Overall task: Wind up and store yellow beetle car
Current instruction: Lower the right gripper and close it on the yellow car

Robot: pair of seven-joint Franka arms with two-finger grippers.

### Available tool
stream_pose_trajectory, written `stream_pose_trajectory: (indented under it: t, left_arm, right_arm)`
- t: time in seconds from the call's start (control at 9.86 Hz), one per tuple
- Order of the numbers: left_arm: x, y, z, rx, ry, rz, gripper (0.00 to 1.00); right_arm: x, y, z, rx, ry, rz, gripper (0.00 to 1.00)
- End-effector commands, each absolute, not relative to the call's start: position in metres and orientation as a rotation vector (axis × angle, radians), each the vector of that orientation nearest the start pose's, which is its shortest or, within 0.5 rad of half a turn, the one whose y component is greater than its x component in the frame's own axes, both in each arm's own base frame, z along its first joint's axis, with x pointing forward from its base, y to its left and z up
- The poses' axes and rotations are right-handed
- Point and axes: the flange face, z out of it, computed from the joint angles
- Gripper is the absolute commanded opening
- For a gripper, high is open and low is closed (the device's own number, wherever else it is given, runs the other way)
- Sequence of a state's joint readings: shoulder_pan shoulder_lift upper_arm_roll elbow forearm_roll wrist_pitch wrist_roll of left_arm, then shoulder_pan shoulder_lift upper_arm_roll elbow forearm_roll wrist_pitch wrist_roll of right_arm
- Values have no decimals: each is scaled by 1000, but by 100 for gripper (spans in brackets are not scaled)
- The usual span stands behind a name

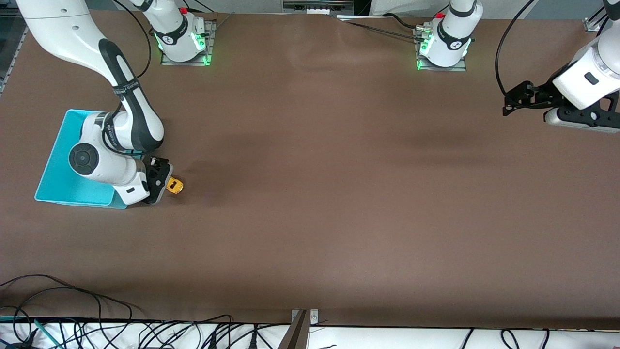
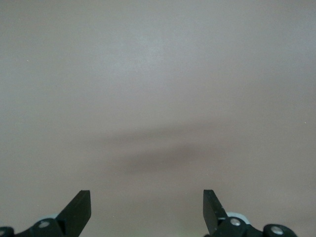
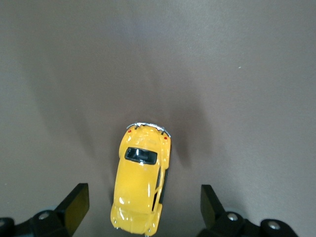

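On my front feed I see the car (image 1: 175, 185) sitting on the brown table (image 1: 319, 203) toward the right arm's end, just beside the turquoise bin (image 1: 58, 165) and outside it. My right pincer (image 1: 162, 182) is down low at the car, its black body between the bin's corner and the toy, so from that angle I see only the yellow shell poking out past the fingers. The right wrist feed gives me the better look: the car (image 3: 140, 182) lies on its wheels on the table (image 3: 237, 74), roof and dark window facing the camera, chrome bumper at the end pointing away from the pincer (image 3: 143, 210). The two black fingers (image 3: 74, 205) stand spread wide, one on either side of the car, with clear table showing between each finger and the yellow body, so the right pincer is released and grasping nothing. The right arm's white links reach over the bin and hide part of its floor from me. My left arm waits at the other end of the table, its pincer (image 1: 516, 99) raised in the air over bare table. On the left wrist feed its pincer (image 2: 147, 210) has both fingers (image 2: 79, 207) spread apart with only brown table (image 2: 158, 74) and a faint shadow below, so it is released as well.
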State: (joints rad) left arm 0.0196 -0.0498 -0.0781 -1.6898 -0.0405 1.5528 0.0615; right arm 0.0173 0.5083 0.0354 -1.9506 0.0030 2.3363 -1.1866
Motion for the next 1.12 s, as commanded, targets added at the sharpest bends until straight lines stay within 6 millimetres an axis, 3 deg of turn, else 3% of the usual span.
stream_pose_trajectory:
  t: [0.0,0.1,0.2,0.41,0.51,0.71,0.81,1.01]
  left_arm:
    - [536,-40,597,-3194,185,108,100]
    - [537,-45,599,-3192,191,104,100]
    - [537,-47,599,-3188,196,109,100]
    - [535,-40,597,-3186,177,135,100]
    - [535,-40,597,-3187,177,138,100]
    - [535,-41,598,-3187,179,135,100]
    - [535,-39,598,-3187,174,135,100]
    - [535,-37,598,-3188,170,135,100]
  right_arm:
    - [599,38,205,-2465,-1778,112,94]
    - [599,42,204,-2459,-1784,110,94]
    - [599,46,204,-2452,-1802,101,81]
    - [599,46,204,-2433,-1826,97,33]
    - [599,45,204,-2428,-1832,96,17]
    - [599,43,204,-2418,-1845,95,17]
    - [599,43,201,-2415,-1845,101,22]
    - [599,42,200,-2416,-1841,102,18]
